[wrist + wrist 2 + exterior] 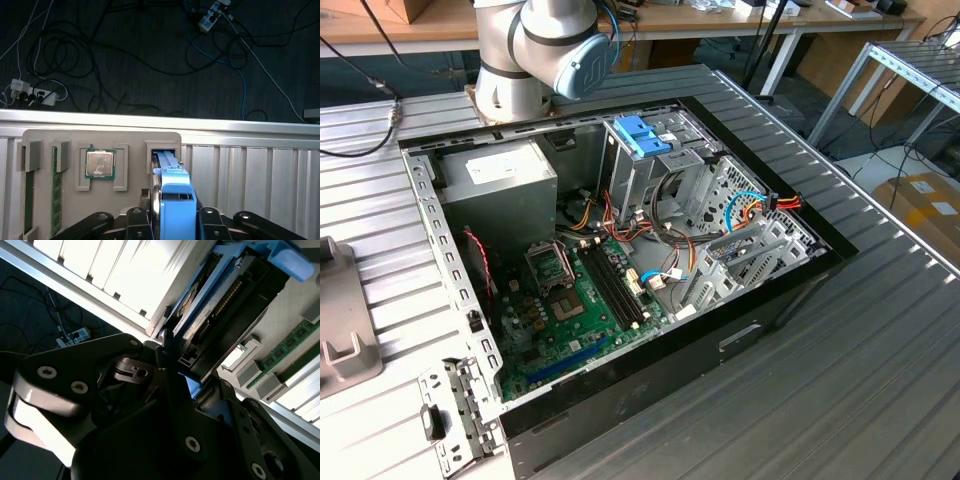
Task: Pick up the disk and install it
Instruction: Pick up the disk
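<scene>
Exterior view: the grey-jointed robot arm (545,50) rises behind an open black computer case (620,250) lying on the ribbed metal desk (880,330). Inside the case stands a bare metal drive cage with a blue plastic latch (642,135) on top. This view gives the place of installation.

First wrist view: the disk (176,195), a flat dark drive with blue plastic side rails, stands on edge in a slot of a pale grey moulded tray (65,137). A square silver processor chip (100,164) sits in a neighbouring recess. The black gripper (175,220) straddles the disk's near end, and its fingers (145,207) are closed against the two flat faces, pinching it. Judgement: the pick-up step is in hand, with the grasp made and the disk not yet out of the slot. Withdrawal calls for a straight pull along the slot so that the rails do not bind.

Second wrist view: seen from the side, the disk's connector edge and dark underside are exposed. Green memory sticks (287,347) lie in tray recesses beside it. This view confirms the disk runs down between the fingers
</scene>
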